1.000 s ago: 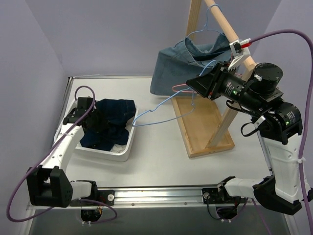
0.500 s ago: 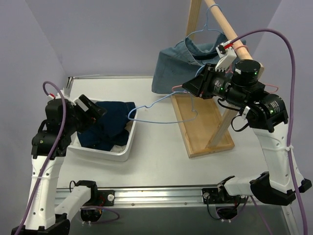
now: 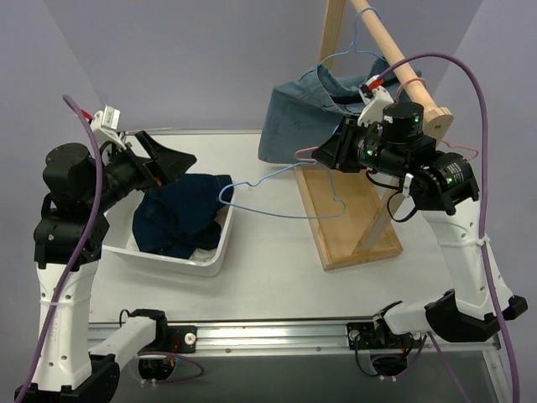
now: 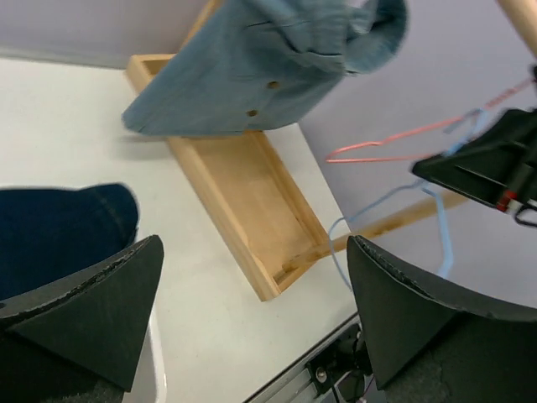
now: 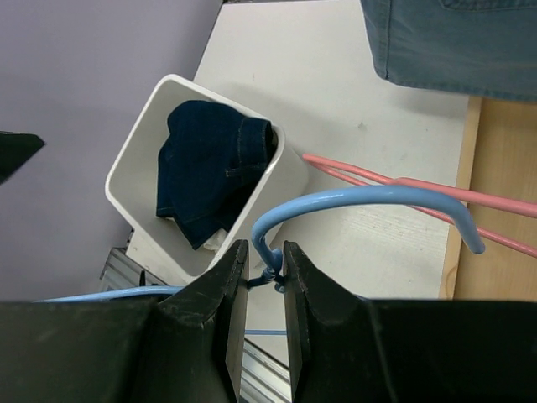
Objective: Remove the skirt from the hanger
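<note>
The pink-red hanger (image 3: 306, 152) is bare and sticks out behind my right gripper (image 3: 325, 154); in the right wrist view its wires (image 5: 403, 186) cross the table. The skirt is the dark-blue denim (image 3: 180, 218) in the white bin (image 3: 214, 262). A small white patch peeks from under it, and it also shows from the right wrist (image 5: 216, 241). My right gripper (image 5: 264, 252) is shut on the twisted neck of a bare light-blue hanger (image 3: 277, 206). My left gripper (image 3: 178, 159) hangs open and empty above the bin, seen wide apart (image 4: 253, 252).
A wooden rack with a tray base (image 3: 348, 220) stands at the right. A light-blue denim shirt (image 3: 306, 109) hangs from its rod on another light-blue hanger (image 3: 357, 50). The bin's rim (image 5: 134, 164) lies below the held hanger's tip.
My left gripper opened, let go of the dark denim in the bin and rose up and left. My right gripper shifted slightly left with the light-blue hanger.
</note>
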You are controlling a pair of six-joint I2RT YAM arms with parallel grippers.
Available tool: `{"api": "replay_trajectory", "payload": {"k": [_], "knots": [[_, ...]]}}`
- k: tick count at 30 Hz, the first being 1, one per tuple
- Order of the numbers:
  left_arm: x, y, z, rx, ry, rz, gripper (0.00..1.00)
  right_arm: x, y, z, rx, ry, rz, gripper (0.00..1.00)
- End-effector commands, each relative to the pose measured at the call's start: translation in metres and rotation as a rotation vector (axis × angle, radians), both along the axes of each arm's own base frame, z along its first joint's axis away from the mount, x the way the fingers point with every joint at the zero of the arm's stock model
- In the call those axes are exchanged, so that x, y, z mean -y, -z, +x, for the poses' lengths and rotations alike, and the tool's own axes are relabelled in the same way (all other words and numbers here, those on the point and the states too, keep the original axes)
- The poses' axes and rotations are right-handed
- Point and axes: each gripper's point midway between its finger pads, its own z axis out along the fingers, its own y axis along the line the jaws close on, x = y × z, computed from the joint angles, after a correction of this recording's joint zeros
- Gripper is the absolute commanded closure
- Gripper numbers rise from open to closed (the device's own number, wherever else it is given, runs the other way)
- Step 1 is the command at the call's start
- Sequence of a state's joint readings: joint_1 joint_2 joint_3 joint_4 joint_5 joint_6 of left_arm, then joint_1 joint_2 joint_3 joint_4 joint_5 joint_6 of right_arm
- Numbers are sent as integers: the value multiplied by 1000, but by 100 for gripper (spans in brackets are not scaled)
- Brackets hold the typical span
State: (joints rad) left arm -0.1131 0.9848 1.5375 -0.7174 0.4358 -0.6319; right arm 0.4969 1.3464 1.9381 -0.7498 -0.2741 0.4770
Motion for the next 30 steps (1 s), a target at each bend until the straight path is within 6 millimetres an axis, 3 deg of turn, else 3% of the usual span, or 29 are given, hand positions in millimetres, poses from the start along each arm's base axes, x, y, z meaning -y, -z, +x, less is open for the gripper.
{"api": "replay_trajectory", "payload": {"k": [1,3,4,7,14,17,22,30], "knots": [[32,-64,-24,272,249,34,1,10,15,9,-25,53,-58,100],[43,-77,-35,326,344,36,0,13,18,8,-34,63,-72,100],[52,-84,-39,366,404,31,5,13,19,8,-36,66,-75,100],[71,-90,-66,425,580,29,6,15,20,9,-41,76,-83,100],[93,-70,-99,397,793,33,7,15,18,8,-37,74,-77,100],[101,-62,-105,371,826,50,13,14,19,9,-36,73,-78,100],[112,-40,-100,287,831,111,13,12,18,8,-33,61,-68,100],[126,-23,-98,252,851,187,13,12,8,6,-19,62,-49,100]]}}
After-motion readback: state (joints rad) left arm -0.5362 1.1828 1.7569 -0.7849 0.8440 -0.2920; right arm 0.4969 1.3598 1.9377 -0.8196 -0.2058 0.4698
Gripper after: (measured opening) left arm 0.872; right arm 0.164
